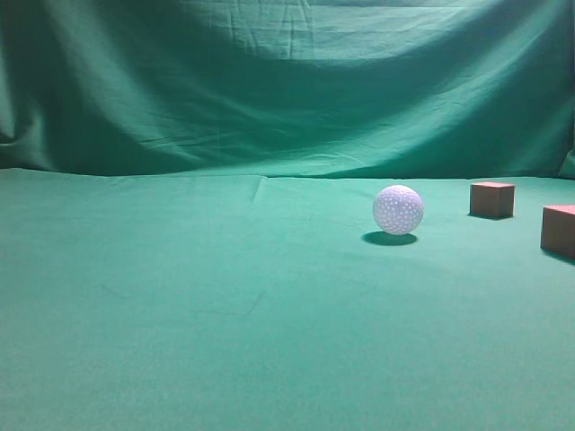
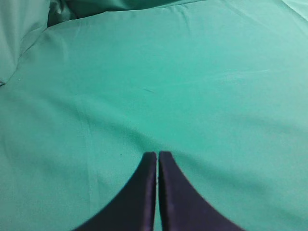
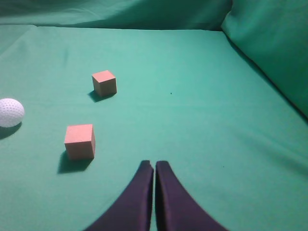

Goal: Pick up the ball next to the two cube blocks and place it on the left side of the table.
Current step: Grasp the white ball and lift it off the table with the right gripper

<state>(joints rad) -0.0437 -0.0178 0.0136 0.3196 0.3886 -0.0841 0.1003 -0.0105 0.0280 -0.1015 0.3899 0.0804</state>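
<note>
The white dimpled ball (image 1: 398, 209) rests on the green table (image 1: 225, 305), right of centre; it also shows at the left edge of the right wrist view (image 3: 10, 112). The two reddish-brown cube blocks sit to its right: the far one (image 1: 492, 198) (image 3: 104, 83) and the near one (image 1: 559, 230) (image 3: 80, 141). Neither gripper shows in the exterior view. My left gripper (image 2: 157, 155) is shut and empty over bare cloth. My right gripper (image 3: 154, 165) is shut and empty, to the right of the near cube and well away from the ball.
A draped green backdrop (image 1: 287, 81) hangs behind the table. In the right wrist view it rises along the right side (image 3: 274, 43). Bare green cloth with faint creases covers the left half of the table (image 1: 135, 296).
</note>
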